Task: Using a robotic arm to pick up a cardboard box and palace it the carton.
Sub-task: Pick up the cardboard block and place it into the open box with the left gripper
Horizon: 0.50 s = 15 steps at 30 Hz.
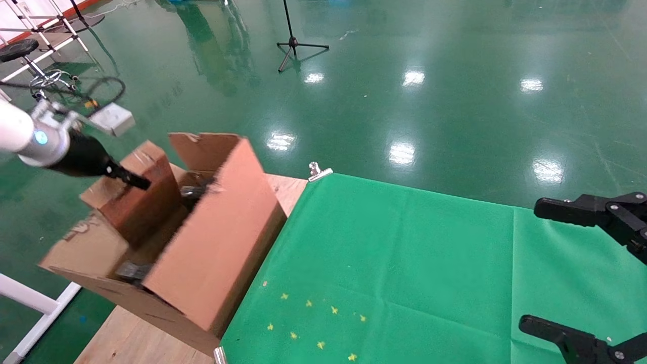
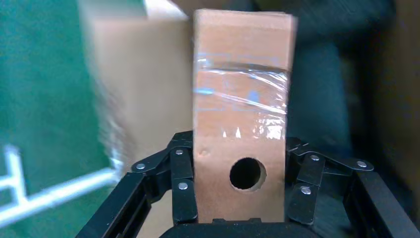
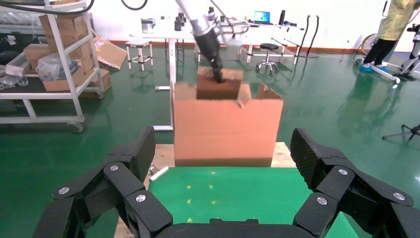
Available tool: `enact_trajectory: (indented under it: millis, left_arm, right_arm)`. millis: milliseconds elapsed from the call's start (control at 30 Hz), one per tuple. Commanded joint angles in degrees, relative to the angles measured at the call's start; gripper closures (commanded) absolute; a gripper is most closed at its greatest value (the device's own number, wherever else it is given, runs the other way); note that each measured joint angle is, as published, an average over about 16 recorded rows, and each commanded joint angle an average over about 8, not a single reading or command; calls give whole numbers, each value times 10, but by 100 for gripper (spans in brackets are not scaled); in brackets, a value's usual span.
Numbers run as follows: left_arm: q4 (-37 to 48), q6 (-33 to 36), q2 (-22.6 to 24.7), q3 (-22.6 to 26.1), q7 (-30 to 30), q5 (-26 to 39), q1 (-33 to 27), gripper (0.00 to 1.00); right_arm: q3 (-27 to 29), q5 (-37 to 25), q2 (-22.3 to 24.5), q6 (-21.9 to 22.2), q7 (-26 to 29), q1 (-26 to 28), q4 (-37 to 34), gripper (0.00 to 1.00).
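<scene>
Head view: we find the robotic arm (image 1: 30, 139), the robot's left, reaching in from the left edge over the carton (image 1: 217, 242). Its left gripper (image 1: 132, 181) meets the cardboard box (image 1: 139, 197), which stands partly down inside the carton's open top, its upper part above the near wall and between the raised flaps. One black finger shows here against the box; the other is hidden. The carton sits on the wooden table (image 1: 131, 338) at the left end, just beside the green cloth (image 1: 404, 263), which is fastened with a metal clip (image 1: 317, 172) at its far corner. Dark pieces show inside the carton; we cannot identify them. The right gripper (image 1: 576, 273) hangs over the right end of the cloth, well apart from the carton.

Left wrist view: we record the left gripper (image 2: 240, 198) clamped on the cardboard box (image 2: 241, 124), one black finger pressing each long side near the end with the round hole. Glossy clear tape (image 2: 242, 94) crosses the box's middle. A carton wall (image 2: 143, 84) lies beside the box.

Right wrist view: we note the right gripper (image 3: 223, 188) with fingers spread wide and nothing between them, above the green cloth (image 3: 223, 193). Farther off stands the carton (image 3: 225, 129), with the cardboard box (image 3: 218, 87) protruding from its top and the robotic arm (image 3: 203, 29) coming down onto it. A shelving rack (image 3: 54, 59) stands in the background.
</scene>
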Motion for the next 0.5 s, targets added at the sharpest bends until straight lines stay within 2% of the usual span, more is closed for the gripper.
enact_trajectory:
  millis: [33,267,500]
  left_arm:
    - [17,-1,6,-5,4,-9,9,100]
    - [46,27,11,-18,8,-31,17,100]
    - [81,-9,11,-28,-32,-45,33,100]
  right_arm:
    - [0,0,0,0,0,0,0,0]
    - [0,0,0,0,0,0,0,0]
    - [0,0,0,0,0,0,0,0]
